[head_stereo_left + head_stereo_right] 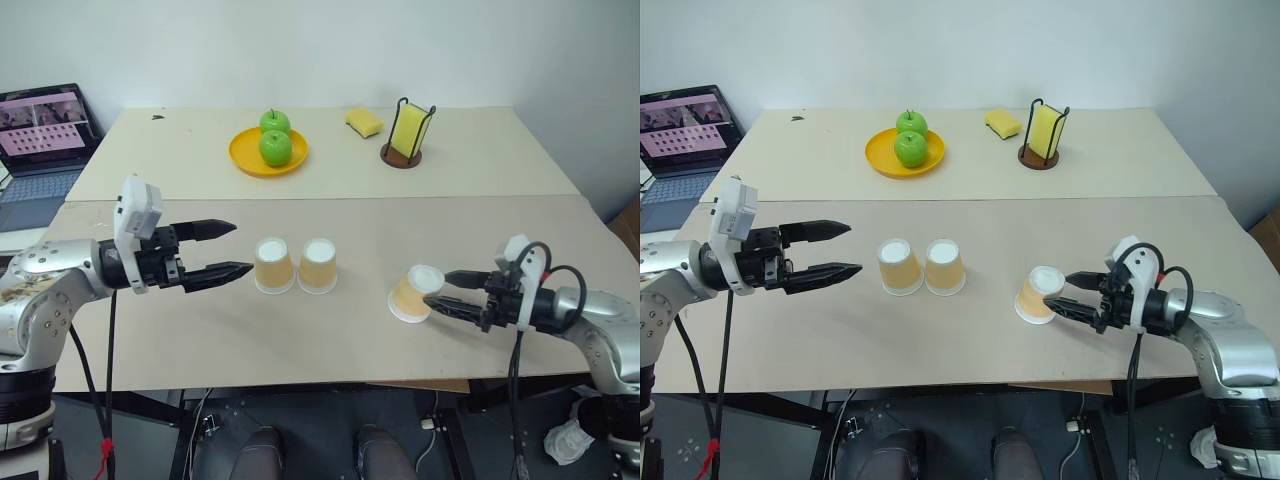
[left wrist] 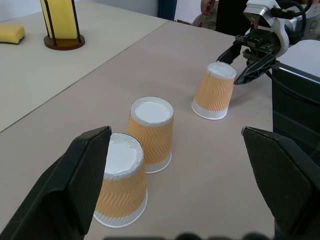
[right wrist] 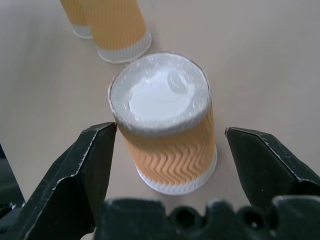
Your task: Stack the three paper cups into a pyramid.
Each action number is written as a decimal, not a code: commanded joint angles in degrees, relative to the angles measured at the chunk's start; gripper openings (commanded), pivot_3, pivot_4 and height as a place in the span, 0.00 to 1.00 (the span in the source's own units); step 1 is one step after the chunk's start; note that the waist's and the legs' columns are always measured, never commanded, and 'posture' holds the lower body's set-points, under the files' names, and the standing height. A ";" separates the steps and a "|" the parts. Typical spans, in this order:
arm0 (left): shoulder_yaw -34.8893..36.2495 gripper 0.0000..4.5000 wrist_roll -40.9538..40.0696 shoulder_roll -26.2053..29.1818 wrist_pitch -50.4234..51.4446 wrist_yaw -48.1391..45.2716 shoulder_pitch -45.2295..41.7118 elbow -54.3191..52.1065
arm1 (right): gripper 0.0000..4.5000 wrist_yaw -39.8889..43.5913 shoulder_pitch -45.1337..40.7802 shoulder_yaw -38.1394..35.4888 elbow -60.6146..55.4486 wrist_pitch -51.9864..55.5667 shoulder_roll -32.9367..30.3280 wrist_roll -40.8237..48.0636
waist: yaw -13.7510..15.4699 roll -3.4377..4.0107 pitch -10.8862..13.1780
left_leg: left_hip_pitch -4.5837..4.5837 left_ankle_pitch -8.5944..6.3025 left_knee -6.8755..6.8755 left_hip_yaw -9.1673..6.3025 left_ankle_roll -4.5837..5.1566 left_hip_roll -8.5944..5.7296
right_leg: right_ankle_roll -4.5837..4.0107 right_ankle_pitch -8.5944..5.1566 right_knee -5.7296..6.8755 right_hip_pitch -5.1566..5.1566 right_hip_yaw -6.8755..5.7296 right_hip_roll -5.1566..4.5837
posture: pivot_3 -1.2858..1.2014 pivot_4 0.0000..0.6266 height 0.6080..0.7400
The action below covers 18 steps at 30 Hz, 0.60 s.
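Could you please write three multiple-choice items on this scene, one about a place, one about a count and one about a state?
1. Where does the third paper cup stand?
A. Stacked on top of the two other cups
B. Alone on the table, between the open fingers of the right gripper
C. On the yellow plate

2. How many green apples lie on the yellow plate?
A. One
B. Two
C. Three

3. How does the left gripper stand?
A. Shut on a cup
B. Shut and empty
C. Open and empty

Answers:
1 B: it sits base up, apart from the pair of cups, with a finger on each side.
2 B: one apple sits behind the other.
3 C: its fingers are spread beside the pair, holding nothing.
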 commanded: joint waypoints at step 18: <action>-1.32 1.00 1.22 0.70 -2.00 -1.80 -1.16 0.31 | 0.86 -1.41 -5.53 2.69 1.91 -3.12 2.74 -0.36 | 0.01 0.00 0.00 | 0.00 0.00 0.00 -0.01 0.00 0.01 | 0.00 0.00 0.02 -0.02 -0.01 0.01 | 0.52 0.24 0.94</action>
